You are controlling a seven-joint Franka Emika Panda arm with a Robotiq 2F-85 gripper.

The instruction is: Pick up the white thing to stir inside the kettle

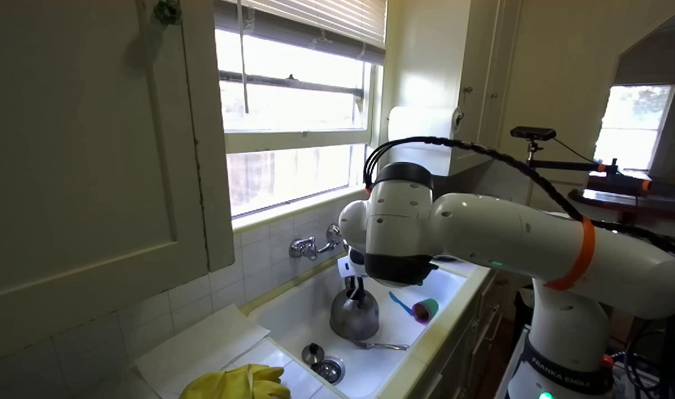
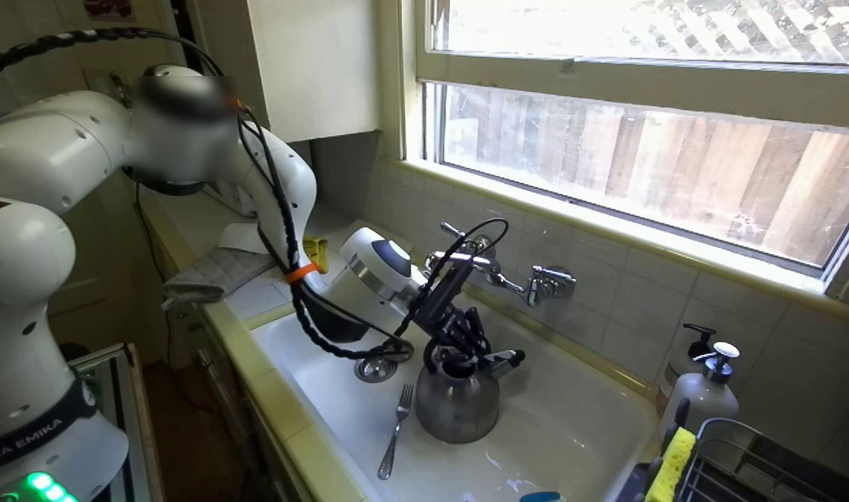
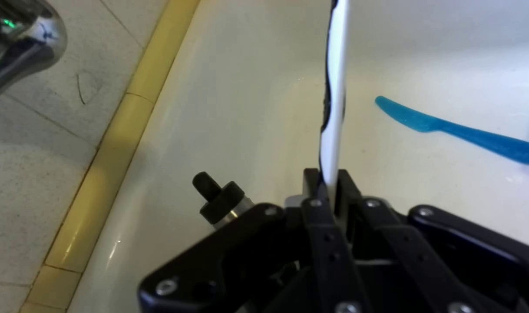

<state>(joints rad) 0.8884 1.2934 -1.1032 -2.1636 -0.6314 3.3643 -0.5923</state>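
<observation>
Kettle (image 2: pixel 458 411) is made of dullish metal, tap (image 1: pixel 313 250) is chromed super shiny, sink (image 2: pixel 578 418) is finished kinda glossy, knife (image 3: pixel 457 129) is done in smooth plastic.

A Franka Emika Panda arm (image 1: pixel 401 238) wears smooth, rounded white casings (image 1: pixel 481 227) dotted with small dark discs (image 1: pixel 447 214). Around its base (image 1: pixel 562 332) runs a black collar (image 1: pixel 564 370) lettered "FRANKA EMIKA" in white, with a green light (image 2: pixel 42 482) glowing just below the collar in both exterior views. Above the collar, an orange band (image 1: pixel 584 252) circles a thick casing, meeting a twisted black cable (image 1: pixel 481 148). Farther from the collar come black joint covers (image 1: pixel 404 170), a second orange band (image 2: pixel 301 272), a silver ring (image 2: pixel 371 279) and a blue-grey oval pad (image 2: pixel 392 257). The gripper (image 3: pixel 327 174), farthest from the collar, is black, its slim links (image 3: pixel 247 230) studded with silver screws (image 3: pixel 166 287).
</observation>
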